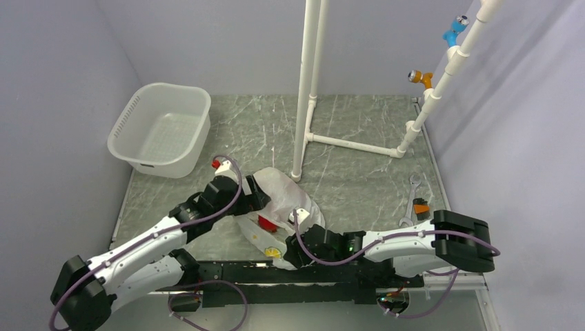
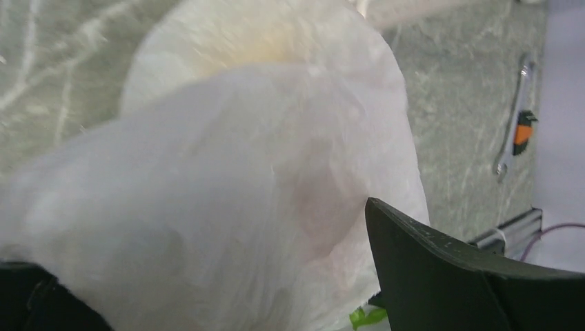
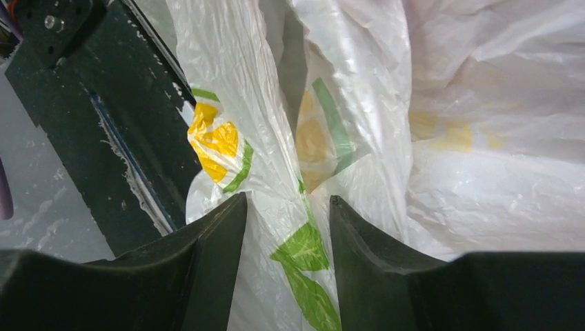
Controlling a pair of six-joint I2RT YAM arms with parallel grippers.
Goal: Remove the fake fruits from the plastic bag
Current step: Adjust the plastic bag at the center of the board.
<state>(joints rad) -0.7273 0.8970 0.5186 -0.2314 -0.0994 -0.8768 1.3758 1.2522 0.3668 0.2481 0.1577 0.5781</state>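
Note:
The plastic bag [image 1: 286, 196] lies crumpled on the table between my two arms. A red round fruit [image 1: 267, 223] shows at its open near-left side. A small red thing [image 1: 216, 164] sits by my left wrist; I cannot tell what it is. My left gripper [image 1: 256, 196] is at the bag's far-left side. In the left wrist view its jaws [image 2: 200, 262] stand wide apart with the bag [image 2: 262, 172] bulging between them and a faint reddish shape inside. My right gripper [image 1: 293, 248] is at the bag's near edge. In the right wrist view its jaws stand apart around a printed fold of the bag [image 3: 483, 138]. The banana is hidden.
A white perforated tub [image 1: 160, 127] stands at the back left. A white pipe frame [image 1: 307, 89] rises just behind the bag. A wrench with an orange part [image 1: 414, 201] lies at the right; it also shows in the left wrist view [image 2: 514, 124]. A black rail [image 1: 276, 272] runs along the near edge.

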